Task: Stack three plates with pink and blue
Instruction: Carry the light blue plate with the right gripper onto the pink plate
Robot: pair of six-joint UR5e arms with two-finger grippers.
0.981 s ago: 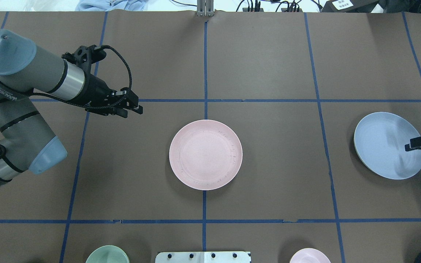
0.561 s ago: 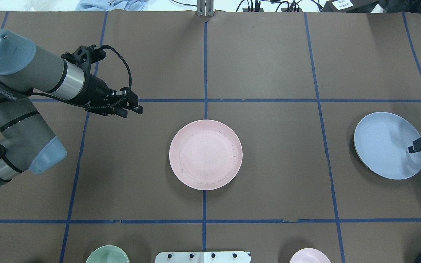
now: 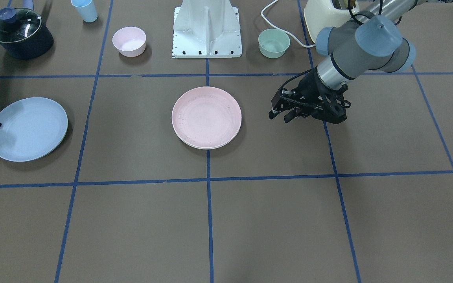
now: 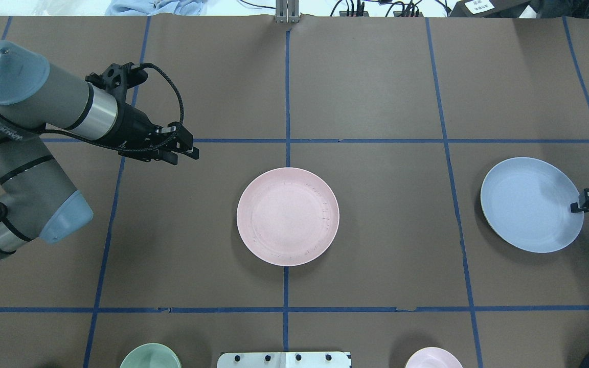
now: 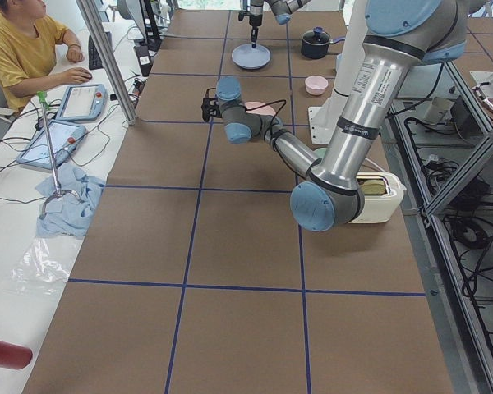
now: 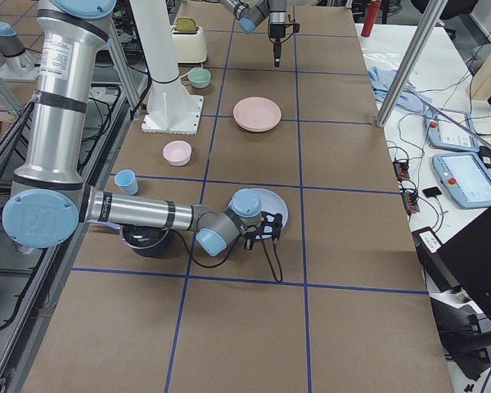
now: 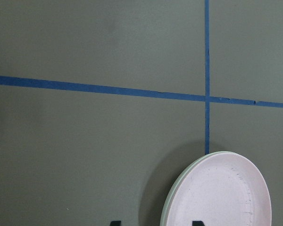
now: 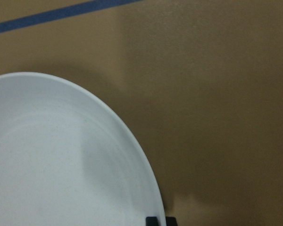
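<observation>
Blue plate (image 4: pixel 529 204): rim clamped between the jaws of right gripper (image 4: pixel 576 207); has shifted centreward with them, but is not yet lifted. Pink plate (image 4: pixel 288 216): atop cream plate (image 3: pixel 207 147), well apart from those jaws. Left gripper (image 4: pixel 192 152): jaws apart, idle.

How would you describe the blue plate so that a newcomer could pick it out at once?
On the brown table taped into blue squares, look along the middle row towards the robot's right end. The blue plate is there, the right tool at its rim; it is wide and shallow like the pink plate at the centre, but light blue.
</observation>
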